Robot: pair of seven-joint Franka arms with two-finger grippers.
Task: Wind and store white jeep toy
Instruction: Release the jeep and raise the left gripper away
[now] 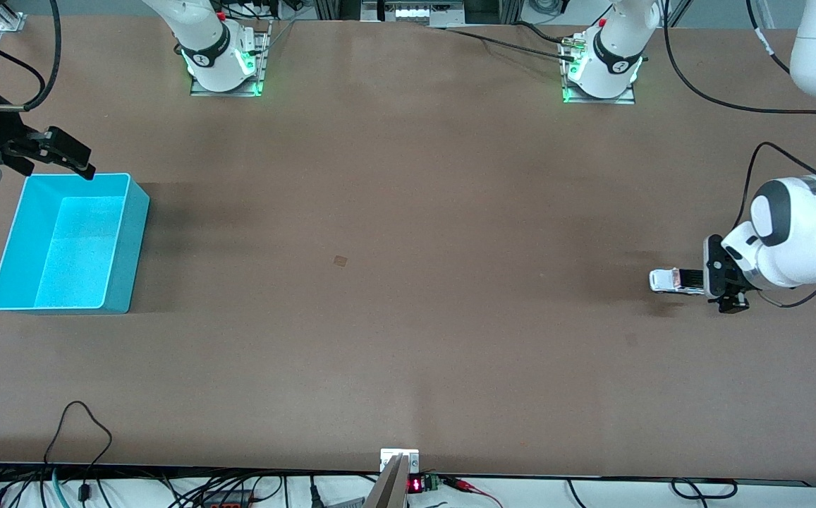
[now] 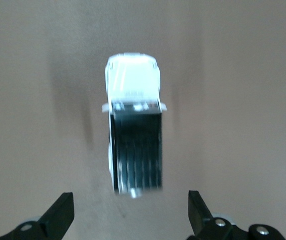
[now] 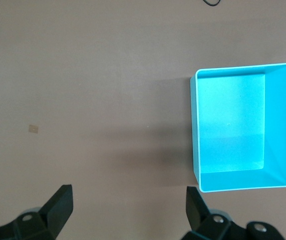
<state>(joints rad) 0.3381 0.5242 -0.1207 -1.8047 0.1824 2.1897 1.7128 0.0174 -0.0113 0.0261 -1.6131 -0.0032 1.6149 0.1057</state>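
A high front camera faces both bases across the worktop [image 1: 408, 282]. Each wrist camera looks straight down. The right wrist and front views share the cyan bin [image 3: 243, 127].

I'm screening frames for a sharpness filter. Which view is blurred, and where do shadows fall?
Left wrist view: the white jeep toy is soft, edges smeared. Right wrist view: the cyan bin is crisp, with a dark shadow band beside it. Front view: sharp overall, shadows beside bin and toy.

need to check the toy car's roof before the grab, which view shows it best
The left wrist view: the toy car fills the middle of the picture, white hood and black ribbed roof plain, ahead of the left gripper, whose jaws stand open. The front view shows it small beside that gripper. The right wrist view shows only the bin.
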